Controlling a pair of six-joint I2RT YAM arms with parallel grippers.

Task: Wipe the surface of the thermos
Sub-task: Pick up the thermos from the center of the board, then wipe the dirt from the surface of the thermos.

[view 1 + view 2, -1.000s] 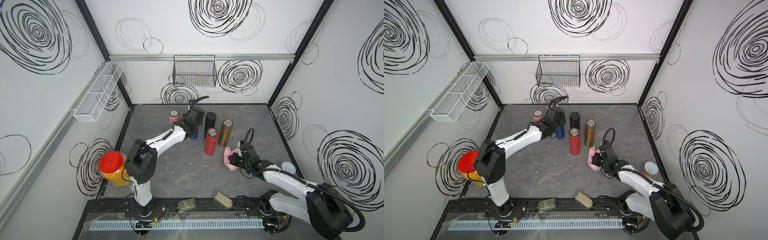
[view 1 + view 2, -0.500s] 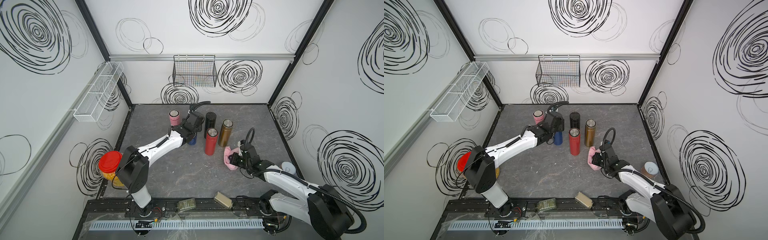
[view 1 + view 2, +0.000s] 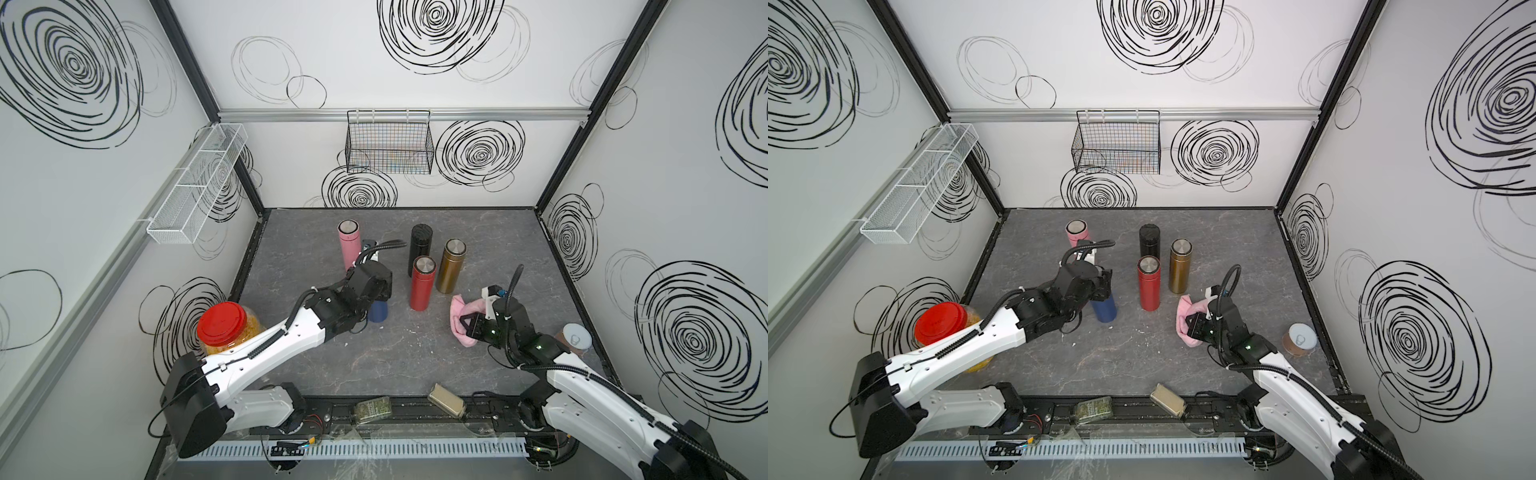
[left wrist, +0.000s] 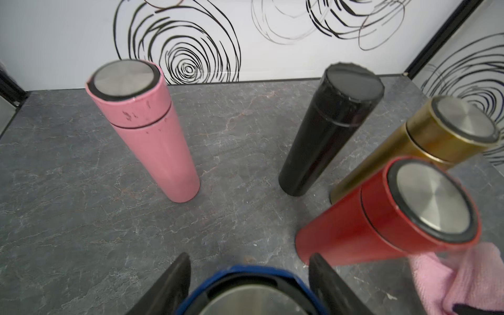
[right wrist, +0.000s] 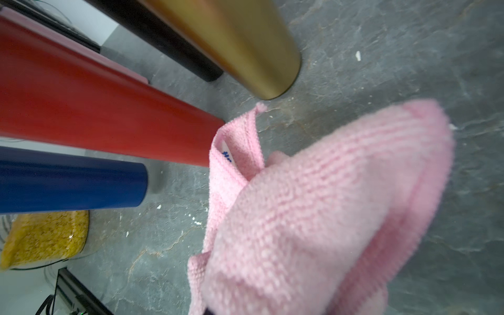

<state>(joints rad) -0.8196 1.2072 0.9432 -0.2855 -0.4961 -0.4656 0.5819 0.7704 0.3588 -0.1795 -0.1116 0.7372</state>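
Observation:
The blue thermos [image 3: 379, 312] stands upright near the table's middle, left of the red one, and my left gripper [image 3: 377, 286] is shut on its top end. In the left wrist view the black fingers [image 4: 177, 275] flank its blue rim [image 4: 245, 270]. Whether its base [image 5: 136, 180] touches the table I cannot tell. My right gripper [image 3: 467, 326] is shut on a pink cloth [image 3: 464, 309], to the right of the red thermos and apart from the blue one. The cloth [image 5: 313, 204] hides the right fingers in the right wrist view.
Pink [image 3: 348, 245], black [image 3: 419, 245], gold [image 3: 451, 266] and red [image 3: 422, 282] thermoses stand behind and beside the blue one. A red-lidded jar [image 3: 220, 328] is at the left edge, a pull-tab can [image 3: 577, 337] at the right. Two small containers [image 3: 372, 409] lie on the front rail.
My left arm has drawn the blue thermos forward, away from the pink and black thermoses toward the table's middle. The right gripper and cloth have barely moved.

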